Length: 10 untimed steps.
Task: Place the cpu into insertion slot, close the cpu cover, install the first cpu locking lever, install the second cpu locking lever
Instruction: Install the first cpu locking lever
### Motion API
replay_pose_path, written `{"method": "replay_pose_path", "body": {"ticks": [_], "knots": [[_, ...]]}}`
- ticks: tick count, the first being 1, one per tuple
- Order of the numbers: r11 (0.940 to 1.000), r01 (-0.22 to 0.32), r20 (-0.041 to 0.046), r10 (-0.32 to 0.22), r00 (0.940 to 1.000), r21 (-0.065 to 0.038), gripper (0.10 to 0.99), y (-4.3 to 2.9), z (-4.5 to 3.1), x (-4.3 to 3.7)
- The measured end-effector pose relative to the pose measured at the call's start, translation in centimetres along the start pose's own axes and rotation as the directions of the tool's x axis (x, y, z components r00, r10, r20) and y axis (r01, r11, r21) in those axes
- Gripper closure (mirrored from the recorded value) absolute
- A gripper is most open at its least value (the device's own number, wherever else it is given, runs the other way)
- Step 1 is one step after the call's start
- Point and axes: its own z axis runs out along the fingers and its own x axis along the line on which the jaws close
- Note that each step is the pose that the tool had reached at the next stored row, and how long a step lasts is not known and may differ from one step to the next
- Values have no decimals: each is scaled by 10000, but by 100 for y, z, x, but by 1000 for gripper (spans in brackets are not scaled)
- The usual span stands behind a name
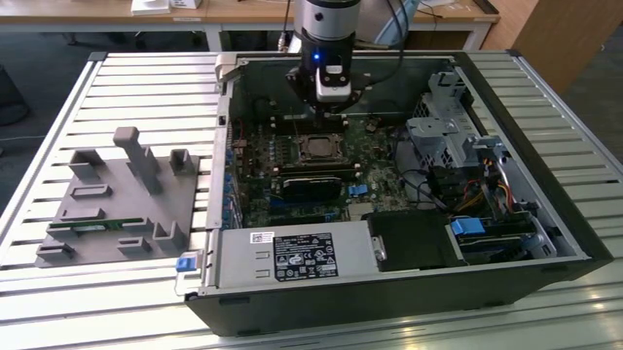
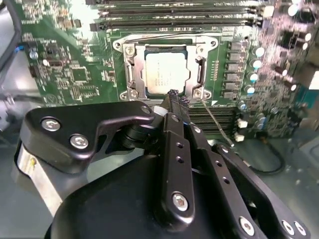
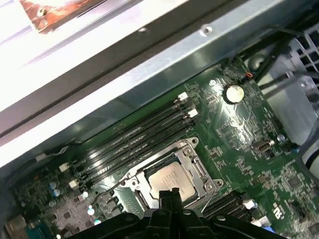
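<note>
The cpu (image 2: 164,72) lies flat in the insertion slot (image 1: 317,149) on the green board, its pale metal top showing. The silvery cpu cover (image 2: 130,69) lies down around it, framing the chip (image 3: 168,179). A thin wire locking lever (image 2: 219,124) sticks out from one corner of the socket, away from the frame. Another thin lever (image 2: 154,38) runs along the socket's far side. My gripper (image 2: 174,95) hovers just over one edge of the socket, fingers together and holding nothing. Both its black fingertips (image 3: 169,193) overlap the chip's edge. In the exterior view the gripper (image 1: 332,109) hangs just behind the socket.
A black ribbed heatsink (image 1: 311,186) sits in front of the socket, and long memory slots (image 2: 174,10) lie behind it. The power supply (image 1: 292,255) fills the case's front. Drive cages and cables (image 1: 453,146) stand on the exterior view's right. A grey fixture block (image 1: 117,197) sits on the slatted table at its left.
</note>
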Motion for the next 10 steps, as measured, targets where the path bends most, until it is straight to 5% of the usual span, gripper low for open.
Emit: {"method": "replay_pose_path", "body": {"ticks": [5, 10], "knots": [[9959, 908, -27, -908, 9959, 0, 980, 0, 4, 0], [9836, 1803, -54, -1803, 9836, -4, 980, 0, 8, 0]]}}
